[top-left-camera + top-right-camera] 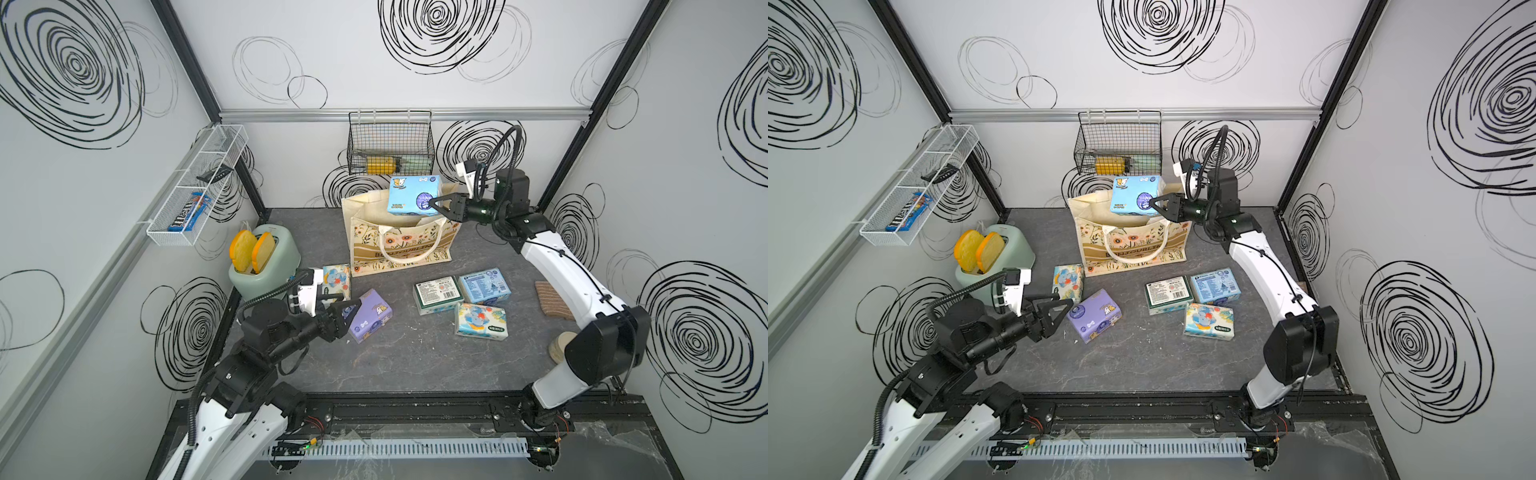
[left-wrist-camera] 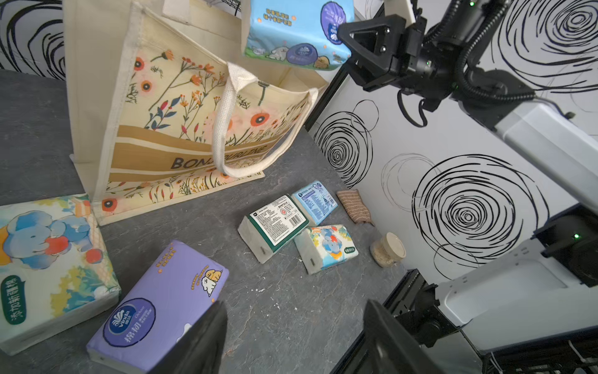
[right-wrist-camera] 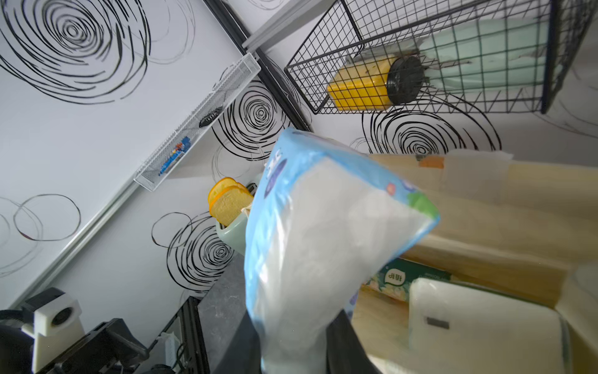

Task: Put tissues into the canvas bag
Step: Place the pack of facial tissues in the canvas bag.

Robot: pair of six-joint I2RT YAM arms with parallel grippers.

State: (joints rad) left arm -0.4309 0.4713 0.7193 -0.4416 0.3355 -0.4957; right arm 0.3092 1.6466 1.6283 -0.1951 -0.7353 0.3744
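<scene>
Both arms are the same kit: the left arm (image 1: pixel 232 419) and right arm (image 1: pixel 557 266) have glossy white shells between chunky black joint housings. A black ribbed hose (image 1: pixel 509 141) loops off each wrist, and a thin black cable (image 1: pixel 582 275) is clipped along the right one's shell. The fingers (image 2: pixel 372 35) are black open triangle frames with silver screws (image 2: pixel 386 30). There's a white camera block (image 1: pixel 307 293) per wrist, tiny green lights (image 2: pixel 576 235), and red wires (image 1: pixel 313 424) at the bases.
</scene>
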